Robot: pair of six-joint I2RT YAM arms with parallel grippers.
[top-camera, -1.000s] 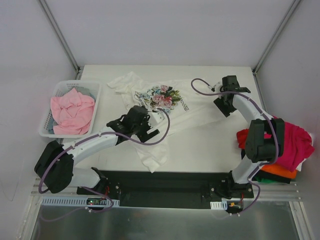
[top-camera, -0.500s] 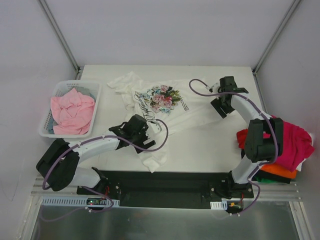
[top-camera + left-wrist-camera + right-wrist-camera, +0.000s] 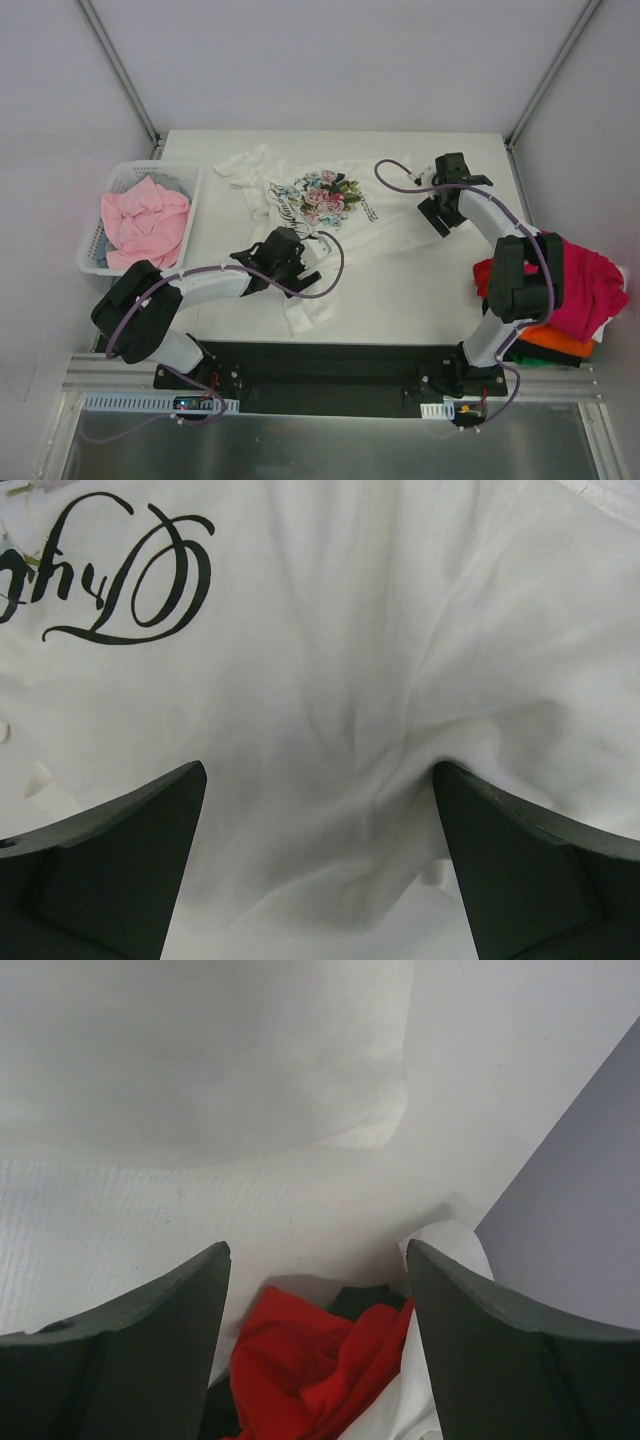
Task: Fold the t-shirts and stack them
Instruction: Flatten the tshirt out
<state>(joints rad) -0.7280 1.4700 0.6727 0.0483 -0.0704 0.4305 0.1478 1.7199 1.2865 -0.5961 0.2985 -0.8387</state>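
A white flower-print t-shirt (image 3: 322,212) lies spread, print side up and somewhat wrinkled, in the middle of a white desk (image 3: 420,290). The left end effector (image 3: 290,262) hangs low over the shirt's near portion, close to the near sleeve. Its fingers are spread wide with nothing between them. The left wrist view shows only white cloth below, with black script lettering (image 3: 130,570) at the upper left. The right end effector (image 3: 441,206) sits at the shirt's right edge, also with its fingers apart and holding nothing. The right wrist view shows bare desk under it, just beside the cloth edge.

At the left, a white lattice basket (image 3: 122,176) holds a crumpled pale pink t-shirt (image 3: 146,222). At the right edge of the desk a magenta t-shirt (image 3: 592,288) lies on an orange t-shirt (image 3: 562,345).

The step in hand appears to be taking hold of the white shirt for its first fold. To do it well, each end effector would likely need to pinch the cloth right at an edge, both pulling evenly so the fabric lifts taut. Grabbing mid-panel risks bunching the cloth and spoiling the crease.
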